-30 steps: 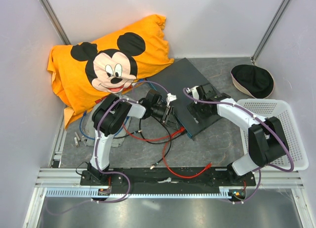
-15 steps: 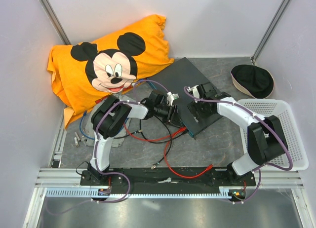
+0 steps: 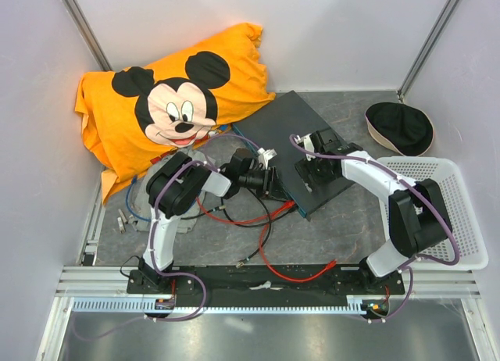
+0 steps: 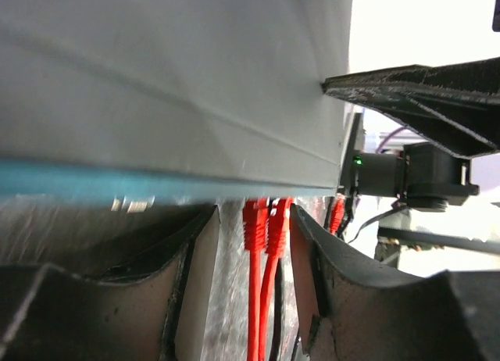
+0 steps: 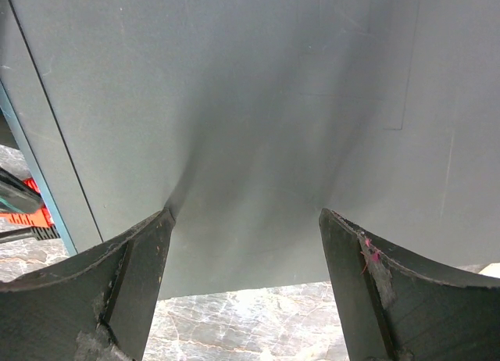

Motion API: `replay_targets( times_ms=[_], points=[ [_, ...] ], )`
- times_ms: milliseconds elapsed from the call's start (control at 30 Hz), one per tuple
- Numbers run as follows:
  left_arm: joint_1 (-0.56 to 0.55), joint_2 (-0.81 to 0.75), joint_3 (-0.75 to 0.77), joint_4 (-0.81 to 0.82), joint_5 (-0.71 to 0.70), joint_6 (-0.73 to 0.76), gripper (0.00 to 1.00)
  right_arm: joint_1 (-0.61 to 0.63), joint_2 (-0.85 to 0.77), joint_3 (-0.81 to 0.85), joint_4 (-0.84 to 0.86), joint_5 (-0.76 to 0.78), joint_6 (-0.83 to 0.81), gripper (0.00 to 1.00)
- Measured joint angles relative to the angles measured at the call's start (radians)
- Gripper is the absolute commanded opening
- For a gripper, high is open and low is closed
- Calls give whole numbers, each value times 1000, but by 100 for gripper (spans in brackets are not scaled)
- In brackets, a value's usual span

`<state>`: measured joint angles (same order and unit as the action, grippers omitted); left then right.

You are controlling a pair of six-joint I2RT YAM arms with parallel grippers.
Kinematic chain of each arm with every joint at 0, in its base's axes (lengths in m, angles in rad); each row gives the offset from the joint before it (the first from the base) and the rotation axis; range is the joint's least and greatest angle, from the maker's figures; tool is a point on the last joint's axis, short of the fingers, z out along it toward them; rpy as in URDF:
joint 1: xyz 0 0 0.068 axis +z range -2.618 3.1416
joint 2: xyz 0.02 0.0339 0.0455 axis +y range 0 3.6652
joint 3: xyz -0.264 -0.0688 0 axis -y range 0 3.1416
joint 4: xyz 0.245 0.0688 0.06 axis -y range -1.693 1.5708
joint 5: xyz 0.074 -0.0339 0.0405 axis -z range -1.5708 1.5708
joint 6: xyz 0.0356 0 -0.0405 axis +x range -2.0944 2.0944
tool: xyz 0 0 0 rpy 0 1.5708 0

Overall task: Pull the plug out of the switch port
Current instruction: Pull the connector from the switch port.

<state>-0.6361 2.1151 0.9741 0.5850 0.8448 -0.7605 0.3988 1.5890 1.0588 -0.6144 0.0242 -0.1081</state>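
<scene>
Pictured with left gripper (image 4: 254,236) half open astride 2 red plugs (image 4: 264,220), clamping neither.
Found straight ahead of the fingers (image 4: 187,283), at the switch's (image 3: 277,123) teal face (image 4: 70,181): plugs pointed into it, long axes along the fingers, left arm nearest. Spread wide and empty over the grey top (image 5: 250,103): right gripper (image 5: 246,244).

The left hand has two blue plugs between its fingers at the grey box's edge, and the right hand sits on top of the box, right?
Not blue: the left wrist view shows that the two plugs between the left hand's fingers are red. The rest stands.
</scene>
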Motion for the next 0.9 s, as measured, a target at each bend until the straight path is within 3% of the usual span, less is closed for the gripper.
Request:
replay_targets(
  times_ms=[733,900],
  points=[
    [-5,66,32,49,69,-31,36,-1,15,14,0,-9,7,86],
    [-5,68,35,42,74,-31,36,-1,18,16,0,-11,7,86]
  ],
)
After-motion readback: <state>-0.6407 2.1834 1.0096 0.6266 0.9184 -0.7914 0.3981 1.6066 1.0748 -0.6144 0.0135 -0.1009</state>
